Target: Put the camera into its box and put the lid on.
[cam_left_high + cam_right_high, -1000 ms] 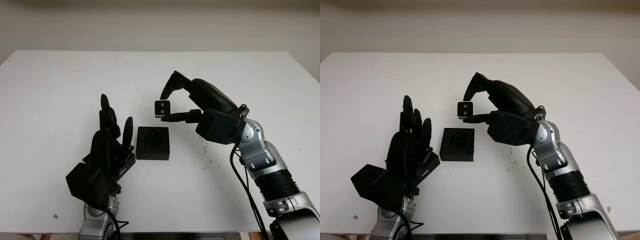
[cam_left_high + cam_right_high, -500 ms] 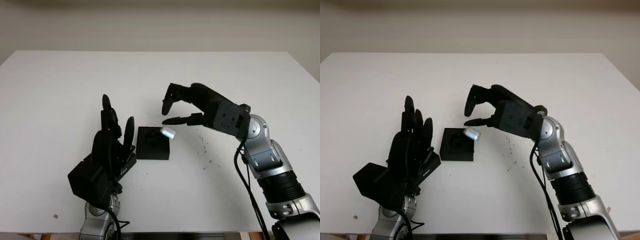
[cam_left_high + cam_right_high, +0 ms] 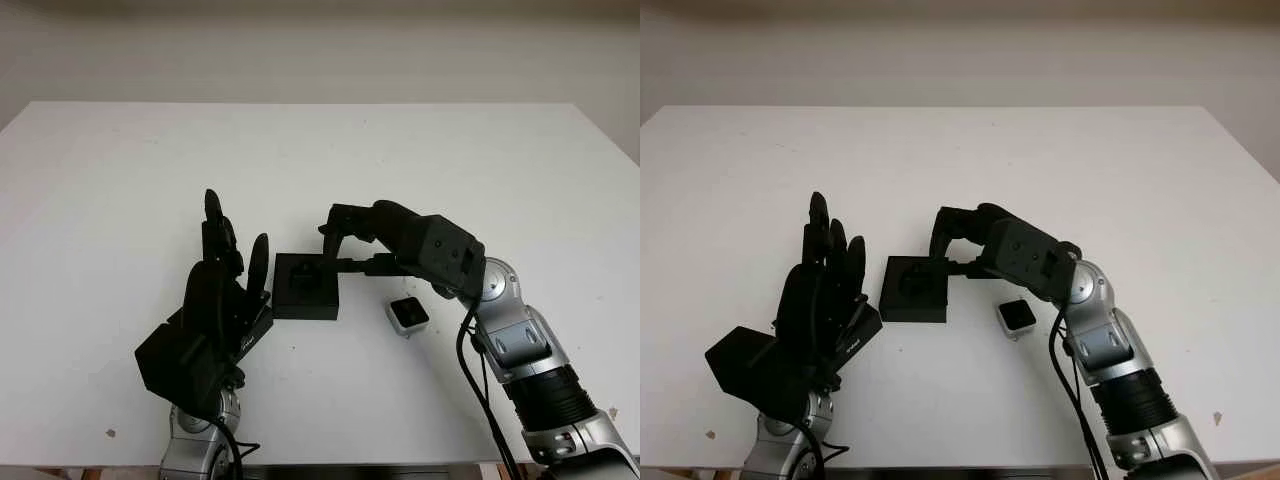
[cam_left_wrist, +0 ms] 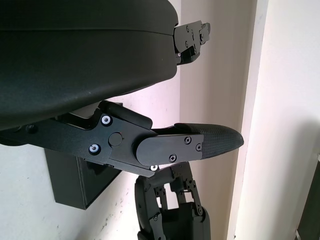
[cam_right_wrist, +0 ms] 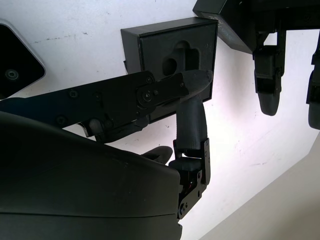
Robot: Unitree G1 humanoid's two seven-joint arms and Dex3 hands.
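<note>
The camera (image 3: 408, 315), a small silver-edged cube with a dark face turned up, lies on the white table (image 3: 120, 170) outside its box (image 3: 306, 286), just beside the box's right front corner and clear of it. The box is a low black square with a shaped recess in its foam, and the recess holds nothing; in the right wrist view the box (image 5: 172, 60) shows that cut-out plainly, with the camera (image 5: 15, 65) off at the edge on bare table.

The right hand (image 3: 345, 240) reaches in from the lower right and hangs over the box's right half, fingers (image 5: 192, 125) loosely bent and meeting at the tips, one pointing down toward the box's rim and another running level above it. It grips nothing, and whether a fingertip touches the box cannot be told. The camera sits in front of the hand, near the wrist.

The left hand (image 3: 225, 285) stands just to the left of the box, palm toward it, fingers (image 3: 820, 225) upright and not curled, also holding nothing. A flat black piece (image 3: 862, 325) lies against its lower edge by the box's left front corner; what it is cannot be told. In the left wrist view the box (image 4: 80, 177) appears as a dark block beyond the hand's own finger (image 4: 200, 142), with the right hand (image 4: 172, 210) behind it.

A few small dark specks (image 3: 408, 290) mark the table to the right of the box.
</note>
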